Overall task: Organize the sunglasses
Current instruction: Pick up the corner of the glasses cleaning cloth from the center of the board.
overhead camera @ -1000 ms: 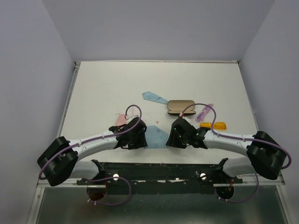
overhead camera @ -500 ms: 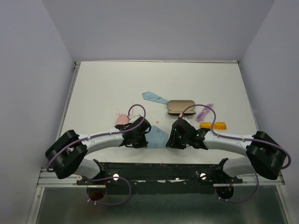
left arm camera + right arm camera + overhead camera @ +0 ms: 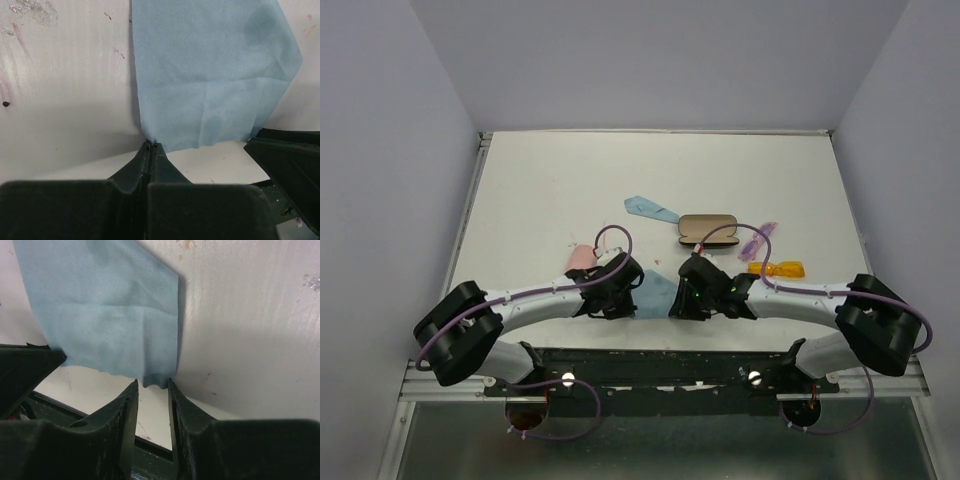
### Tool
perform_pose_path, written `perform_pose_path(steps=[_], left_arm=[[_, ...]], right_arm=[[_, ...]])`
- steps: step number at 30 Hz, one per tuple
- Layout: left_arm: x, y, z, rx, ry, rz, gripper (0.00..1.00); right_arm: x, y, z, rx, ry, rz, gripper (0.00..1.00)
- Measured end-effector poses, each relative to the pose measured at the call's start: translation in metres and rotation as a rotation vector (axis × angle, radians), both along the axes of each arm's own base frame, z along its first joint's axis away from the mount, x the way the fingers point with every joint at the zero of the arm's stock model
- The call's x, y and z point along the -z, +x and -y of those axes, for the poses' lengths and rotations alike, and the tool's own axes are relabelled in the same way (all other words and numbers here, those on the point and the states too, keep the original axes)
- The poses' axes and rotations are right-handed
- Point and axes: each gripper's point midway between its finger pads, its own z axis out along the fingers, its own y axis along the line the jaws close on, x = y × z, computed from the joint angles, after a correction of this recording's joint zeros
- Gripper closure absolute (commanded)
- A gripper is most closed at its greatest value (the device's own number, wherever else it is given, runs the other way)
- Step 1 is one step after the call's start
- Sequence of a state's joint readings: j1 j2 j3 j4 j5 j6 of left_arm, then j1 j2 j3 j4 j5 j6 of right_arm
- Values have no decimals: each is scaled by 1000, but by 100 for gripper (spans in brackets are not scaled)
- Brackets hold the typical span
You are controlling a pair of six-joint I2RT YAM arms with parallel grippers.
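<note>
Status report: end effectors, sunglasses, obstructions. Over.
Left end effector shut on blue cloth corner. Right end effector open astride its other corner. Orange sunglasses, purple sunglasses untouched. Cloth occupies both arms.

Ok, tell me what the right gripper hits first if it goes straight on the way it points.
The light blue cloth: its near corner sits right at the right gripper's open fingertips. Beyond that only the table shows, though depth is unclear.

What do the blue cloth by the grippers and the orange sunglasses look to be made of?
The blue cloth looks like thin, soft fabric with a matt finish, perhaps microfibre: it shows soft fold creases, a fine nap and a slightly uneven cut edge. The orange sunglasses are probably smooth, translucent plastic, judging by their bright, see-through colour, but they are too small in the top view to judge gloss.
</note>
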State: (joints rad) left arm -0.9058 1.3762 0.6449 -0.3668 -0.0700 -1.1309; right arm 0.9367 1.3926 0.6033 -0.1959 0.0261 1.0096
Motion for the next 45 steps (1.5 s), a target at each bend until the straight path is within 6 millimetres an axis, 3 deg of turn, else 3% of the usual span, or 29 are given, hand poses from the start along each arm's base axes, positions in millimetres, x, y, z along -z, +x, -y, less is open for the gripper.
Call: perform_pose_path(steps=[18,26,36,45], left_arm=[[0,-1,-4,10,-6,29,100],[-1,2,0,19,-20,47,100],[1,1,-1,20,-18,46,100],[-7,3,0,39,-50,87,100]], right_arm=[[3,5,12,69,-182,-5,66],[4,7,-8,49,-239,-7,80],[5,6,-7,71,-292,1,99],[0,3,-3,44,-263,26,99]])
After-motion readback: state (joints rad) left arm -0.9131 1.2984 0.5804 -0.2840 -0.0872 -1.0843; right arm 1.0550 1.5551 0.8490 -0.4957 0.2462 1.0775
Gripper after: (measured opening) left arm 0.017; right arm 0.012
